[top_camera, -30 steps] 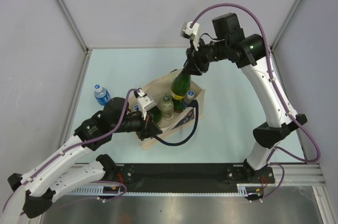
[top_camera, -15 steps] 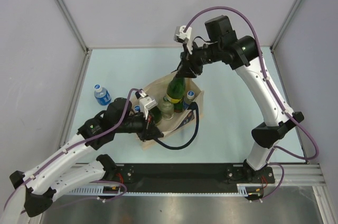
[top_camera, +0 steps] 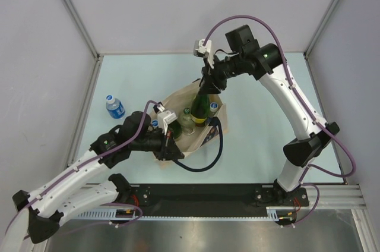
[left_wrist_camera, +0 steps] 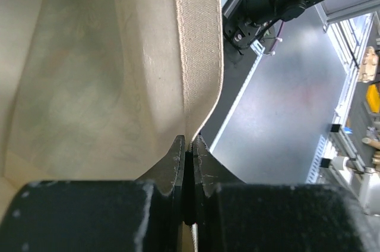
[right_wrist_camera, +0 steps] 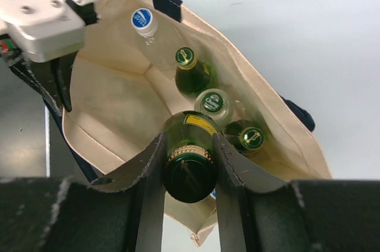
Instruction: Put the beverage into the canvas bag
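Top view, canvas bag: stands open on the table, its navy handle looped out on the near side.
Top view, green glass bottle: upright in the bag's mouth, against the far wall, body partly below the rim; yellow band on it, print too small to read.
Top view, right end effector: above the bag's far wall, clamped on the bottle's neck.
Top view, left end effector: at the bag's near rim, pinching the canvas.
Top view, small water bottle: on the table left of the bag, well apart, blue cap and blue label, unreadable.
Left wrist view, left end effector: fingers nearly together, only the bag's rim between them.
Left wrist view, canvas bag: the plain beige inner wall fills the left side.
Right wrist view, right end effector: fingers narrowed around the green glass bottle just under its top.
Right wrist view, canvas bag: open directly beneath the held bottle.
Right wrist view, blue-capped clear bottle: inside the bag; white lettering on the cap, illegible.
Right wrist view, green caps: three more capped bottles inside the bag, emblems unreadable.
Right wrist view, bottle base: hidden; contact with the bag's floor cannot be told.
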Controlling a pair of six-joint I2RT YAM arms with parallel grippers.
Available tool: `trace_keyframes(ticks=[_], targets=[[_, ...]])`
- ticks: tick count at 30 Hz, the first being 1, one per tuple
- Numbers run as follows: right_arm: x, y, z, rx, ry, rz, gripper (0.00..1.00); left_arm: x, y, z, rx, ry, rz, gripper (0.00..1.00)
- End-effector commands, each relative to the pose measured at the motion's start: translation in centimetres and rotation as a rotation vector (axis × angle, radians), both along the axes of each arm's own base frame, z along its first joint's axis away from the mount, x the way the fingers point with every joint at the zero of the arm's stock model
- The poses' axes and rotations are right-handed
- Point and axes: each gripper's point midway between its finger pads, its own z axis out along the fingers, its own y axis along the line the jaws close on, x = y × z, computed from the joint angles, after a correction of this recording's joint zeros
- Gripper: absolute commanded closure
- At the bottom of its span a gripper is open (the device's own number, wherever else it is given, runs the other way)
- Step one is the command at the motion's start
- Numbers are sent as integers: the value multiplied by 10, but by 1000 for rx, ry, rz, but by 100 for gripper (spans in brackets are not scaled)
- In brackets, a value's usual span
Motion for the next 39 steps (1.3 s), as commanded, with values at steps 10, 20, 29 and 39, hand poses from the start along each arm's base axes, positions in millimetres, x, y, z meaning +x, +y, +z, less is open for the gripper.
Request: trace_keyframes(ticks=[10,20,29,39], targets=[[-35,6,62,186,-140,136,100,-29,0,-38,96,254,-58,100],[-43,11,59,193,-111,160,100,-22,-20,-21,48,237,-111,100],[-60,35,36,160,-66,229,100,-16,-28,8,-16,169,-117,100],[-57,57,-13,78,-64,212,100,-13,-24,27,-59,117,-76,100]])
